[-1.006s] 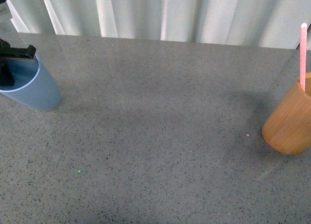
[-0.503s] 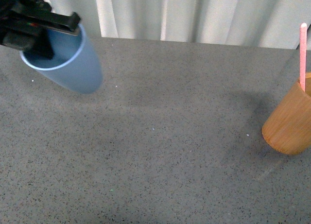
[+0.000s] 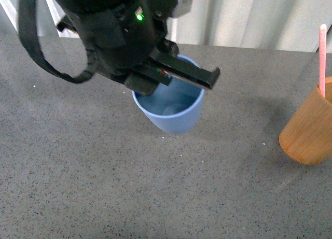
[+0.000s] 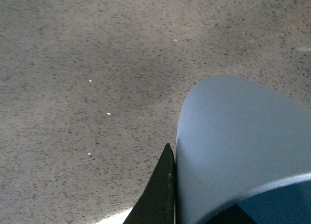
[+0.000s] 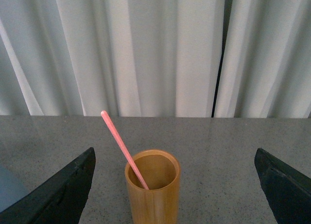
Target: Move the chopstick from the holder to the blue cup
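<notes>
Nearest the robot, the grey speckled table (image 3: 104,197) lies bare across the front view, so there is open room on the near side. Mid-table is the blue cup (image 3: 171,114): matte light blue, no handle, narrower at the base, mouth up. Whether its base touches the table can't be told. The left gripper (image 3: 193,75) pinches the cup's wall at the far rim, w/ one finger (image 4: 158,195) outside & one inside per the left wrist view. The black arm and a looped cable (image 3: 31,47) bulk over the cup's far-left side. Well apart to the right, cut by the picture's edge, the holder (image 3: 308,130) is an orange-brown wooden cylinder w/ faint vertical grain. The chopstick (image 3: 322,57) is thin, straight, pale pink w/ a lighter rounded tip; it stands in the holder and leans on the rim, much of its length above it. The right gripper (image 5: 175,153) hangs spread wide, holding nothing, w/ a finger on either side of the holder & not touching it. Btw cup & holder the table is bare. Farthest back, the table's edge meets a white curtain (image 3: 249,16).
</notes>
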You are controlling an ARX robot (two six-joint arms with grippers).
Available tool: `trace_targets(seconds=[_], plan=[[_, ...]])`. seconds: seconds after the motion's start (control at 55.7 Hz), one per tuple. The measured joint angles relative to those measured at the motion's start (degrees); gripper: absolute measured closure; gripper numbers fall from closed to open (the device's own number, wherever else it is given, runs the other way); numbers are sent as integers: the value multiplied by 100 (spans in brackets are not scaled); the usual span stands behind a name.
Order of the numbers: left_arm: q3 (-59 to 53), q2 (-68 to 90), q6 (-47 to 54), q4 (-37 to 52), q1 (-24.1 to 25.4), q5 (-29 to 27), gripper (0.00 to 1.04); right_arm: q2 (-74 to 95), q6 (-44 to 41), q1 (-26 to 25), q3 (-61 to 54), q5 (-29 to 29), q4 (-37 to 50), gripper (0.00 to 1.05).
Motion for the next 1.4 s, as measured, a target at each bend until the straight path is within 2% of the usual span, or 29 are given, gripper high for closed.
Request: trace_targets(seconds=[0.323,0.629,1.401], plan=[[160,636,-299,205,-439,-92,101,0,0,0,0,0,0,10],[160,872,-507,369,-656,-33,101,0,0,0,0,0,0,10],[181,1069,-782,575,-780,-103,101,0,0,0,0,0,0,10]])
